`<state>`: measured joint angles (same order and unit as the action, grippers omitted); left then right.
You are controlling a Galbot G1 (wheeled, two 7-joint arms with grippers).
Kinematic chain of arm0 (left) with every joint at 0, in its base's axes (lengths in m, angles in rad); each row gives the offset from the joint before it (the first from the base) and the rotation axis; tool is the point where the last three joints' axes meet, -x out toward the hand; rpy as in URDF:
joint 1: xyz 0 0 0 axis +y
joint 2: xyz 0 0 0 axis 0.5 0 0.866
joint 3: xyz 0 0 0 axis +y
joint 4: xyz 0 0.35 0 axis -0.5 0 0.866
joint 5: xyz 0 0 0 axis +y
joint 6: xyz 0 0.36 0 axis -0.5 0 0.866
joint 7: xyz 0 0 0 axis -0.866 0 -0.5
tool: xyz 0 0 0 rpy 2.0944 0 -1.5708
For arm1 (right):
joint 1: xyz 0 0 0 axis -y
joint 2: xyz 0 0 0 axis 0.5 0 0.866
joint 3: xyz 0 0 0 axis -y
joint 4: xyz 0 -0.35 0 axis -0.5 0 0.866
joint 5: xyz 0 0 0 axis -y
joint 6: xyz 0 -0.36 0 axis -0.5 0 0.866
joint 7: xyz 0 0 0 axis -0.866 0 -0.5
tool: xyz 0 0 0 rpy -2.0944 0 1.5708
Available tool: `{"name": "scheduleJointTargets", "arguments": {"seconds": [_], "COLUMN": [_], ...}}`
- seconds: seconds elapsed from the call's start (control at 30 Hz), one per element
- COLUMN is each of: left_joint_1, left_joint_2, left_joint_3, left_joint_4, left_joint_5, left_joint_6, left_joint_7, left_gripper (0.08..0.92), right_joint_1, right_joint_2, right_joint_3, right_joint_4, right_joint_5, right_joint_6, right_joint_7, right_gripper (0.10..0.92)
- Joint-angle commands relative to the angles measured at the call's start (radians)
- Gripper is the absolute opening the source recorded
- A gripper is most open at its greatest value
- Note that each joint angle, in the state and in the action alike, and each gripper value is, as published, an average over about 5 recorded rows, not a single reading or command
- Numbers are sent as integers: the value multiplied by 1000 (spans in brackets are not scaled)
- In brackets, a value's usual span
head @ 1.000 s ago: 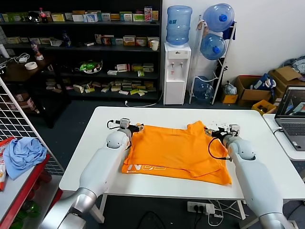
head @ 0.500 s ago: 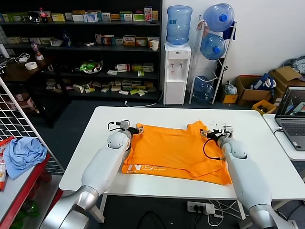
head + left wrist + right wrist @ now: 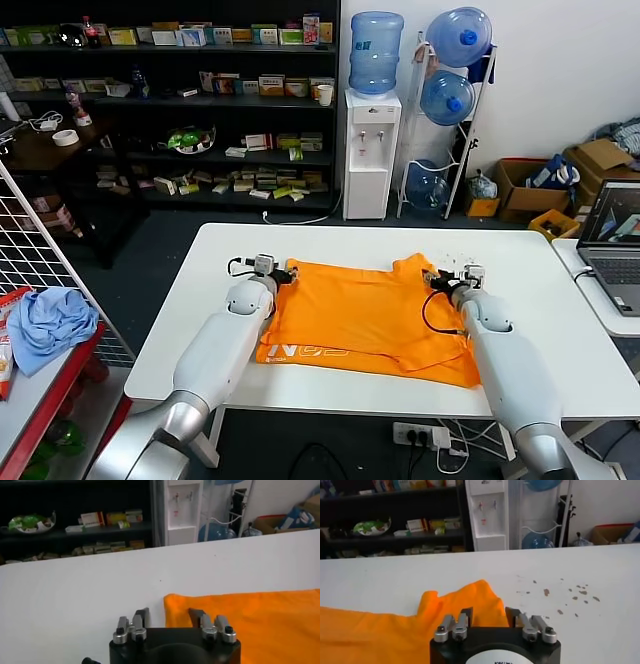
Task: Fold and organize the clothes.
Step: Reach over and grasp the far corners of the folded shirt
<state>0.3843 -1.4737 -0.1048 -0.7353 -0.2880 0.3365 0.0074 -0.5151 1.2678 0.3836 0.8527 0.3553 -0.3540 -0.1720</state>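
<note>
The orange T-shirt (image 3: 365, 318) lies folded on the white table (image 3: 330, 240), with white lettering (image 3: 300, 352) at its near left edge. My left gripper (image 3: 290, 270) is open at the shirt's far left corner; in the left wrist view the corner (image 3: 172, 605) sits between the spread fingers (image 3: 142, 616). My right gripper (image 3: 432, 277) is open at the shirt's far right corner; in the right wrist view the raised orange fold (image 3: 480, 602) lies between its fingers (image 3: 466, 616). Neither gripper holds the cloth.
A light blue cloth (image 3: 45, 320) lies on a red rack at the left. A laptop (image 3: 615, 240) stands on a side table at the right. Shelves (image 3: 170, 100), a water dispenser (image 3: 372, 150) and spare bottles stand behind. Brown specks (image 3: 560, 587) dot the table.
My right arm has moved left and inward along the far edge toward the shirt's right corner. My left gripper has shifted slightly right at the left corner. The shirt's right edge has shifted slightly left.
</note>
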Motion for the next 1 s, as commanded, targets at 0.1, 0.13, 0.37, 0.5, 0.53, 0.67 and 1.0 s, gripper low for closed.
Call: {"name": "scheduleJointTargets", "arguments": {"seconds": [0.1, 0.13, 0.37, 0.5, 0.53, 0.67, 1.0], "left_joint_1": [7, 9, 27, 36, 37, 42, 48], "left_joint_2": [3, 4, 4, 7, 7, 11, 18], "left_joint_3": [2, 4, 10, 12, 13, 16, 22], "left_joint_4": [-7, -10, -37, -50, -53, -61, -75], "left_joint_5": [5, 4, 3, 3, 3, 2, -3], "left_joint_6": [-3, -3, 5, 9, 10, 13, 16], "left_joint_7": [6, 7, 5, 3, 3, 3, 3], "left_gripper": [438, 404, 204, 111, 98, 92, 92], "right_joint_1": [9, 8, 2, -5, -6, -4, 19], "right_joint_2": [8, 8, 13, 15, 16, 20, 38], "right_joint_3": [-2, -1, 15, 17, 18, 19, 21], "right_joint_4": [-26, -26, -23, -23, -26, -38, -79], "right_joint_5": [-6, -6, 16, 19, 19, 18, -7], "right_joint_6": [7, 10, 62, 67, 66, 62, 44], "right_joint_7": [10, 13, 47, 49, 49, 49, 44], "right_gripper": [325, 299, 131, 176, 206, 319, 605]}}
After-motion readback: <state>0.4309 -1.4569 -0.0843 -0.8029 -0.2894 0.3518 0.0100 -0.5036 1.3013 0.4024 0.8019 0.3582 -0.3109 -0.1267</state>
